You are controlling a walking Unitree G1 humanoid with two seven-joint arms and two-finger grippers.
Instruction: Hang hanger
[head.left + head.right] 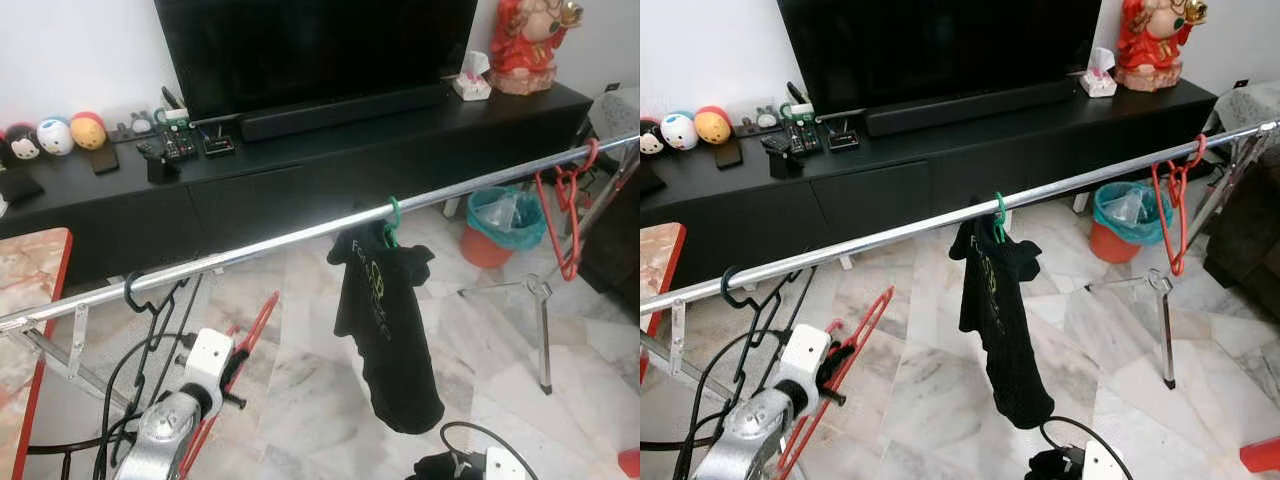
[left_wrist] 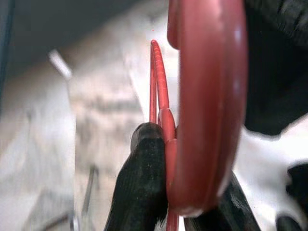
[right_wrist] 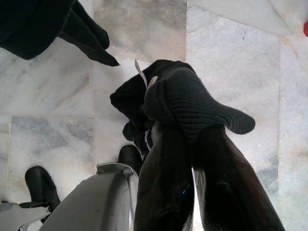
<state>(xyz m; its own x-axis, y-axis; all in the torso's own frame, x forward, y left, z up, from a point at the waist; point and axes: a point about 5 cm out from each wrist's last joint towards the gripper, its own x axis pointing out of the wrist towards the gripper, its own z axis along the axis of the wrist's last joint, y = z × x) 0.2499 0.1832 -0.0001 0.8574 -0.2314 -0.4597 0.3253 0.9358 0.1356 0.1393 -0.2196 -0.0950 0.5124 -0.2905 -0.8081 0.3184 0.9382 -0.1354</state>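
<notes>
A silver clothes rail [image 1: 270, 243] runs across the scene, rising toward the right. On it hang a black wire hanger [image 1: 140, 300] at the left, a black T-shirt [image 1: 380, 320] on a green hanger [image 1: 392, 216] in the middle, and a red hanger [image 1: 565, 205] at the right. Low on the left and below the rail, my left gripper [image 1: 232, 385] is shut on another red hanger [image 1: 855, 340]; in the left wrist view its black fingers [image 2: 144, 183] pinch the red plastic [image 2: 207, 106]. At the bottom edge, my right gripper [image 3: 192, 139] is shut on a black garment [image 3: 187, 103].
A long black TV console [image 1: 330, 150] with a TV [image 1: 320, 45] stands behind the rail. An orange bucket lined with a teal plastic bag sits at the right beside the rack's leg [image 1: 543, 330]. A red-edged marble table [image 1: 30, 280] is at the left. Black cables [image 1: 120, 400] hang near my left arm.
</notes>
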